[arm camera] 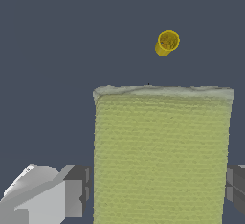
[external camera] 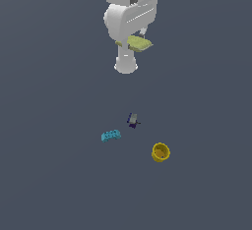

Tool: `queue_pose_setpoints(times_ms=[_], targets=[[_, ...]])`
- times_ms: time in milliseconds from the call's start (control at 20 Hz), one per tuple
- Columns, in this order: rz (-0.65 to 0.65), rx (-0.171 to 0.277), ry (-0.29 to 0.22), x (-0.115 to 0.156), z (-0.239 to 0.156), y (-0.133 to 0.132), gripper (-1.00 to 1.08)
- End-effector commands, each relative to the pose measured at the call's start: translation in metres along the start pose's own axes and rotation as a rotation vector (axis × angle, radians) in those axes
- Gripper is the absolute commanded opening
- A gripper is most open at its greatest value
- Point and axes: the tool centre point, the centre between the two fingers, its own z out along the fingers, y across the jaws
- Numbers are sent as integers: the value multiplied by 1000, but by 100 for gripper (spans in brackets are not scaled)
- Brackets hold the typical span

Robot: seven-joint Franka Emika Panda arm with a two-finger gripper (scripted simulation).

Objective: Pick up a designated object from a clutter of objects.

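The designated object, a flat pale yellow-green square plate (external camera: 139, 43), hangs high above the floor in the exterior view, held under the white arm. In the wrist view the plate (arm camera: 162, 156) fills the space between my two fingers (arm camera: 76, 192), and my gripper (arm camera: 160, 189) is shut on it by its side edges. The rest of the clutter of objects lies far below: a cyan studded brick (external camera: 111, 135), a tiny dark purple-grey piece (external camera: 133, 120) and a yellow round cup (external camera: 160, 152). The cup (arm camera: 167, 42) also shows in the wrist view beyond the plate.
The dark grey floor (external camera: 49, 175) spreads in all directions around the three small items. The arm's white body (external camera: 129, 13) stands at the upper middle of the exterior view.
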Motion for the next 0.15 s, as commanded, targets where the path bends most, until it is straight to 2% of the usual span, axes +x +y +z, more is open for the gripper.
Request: queue_pose_setpoints(times_ms=[0,100], targets=[[0,0,0,2,-4,0,-100],[0,0,0,2,-5,0,-100]])
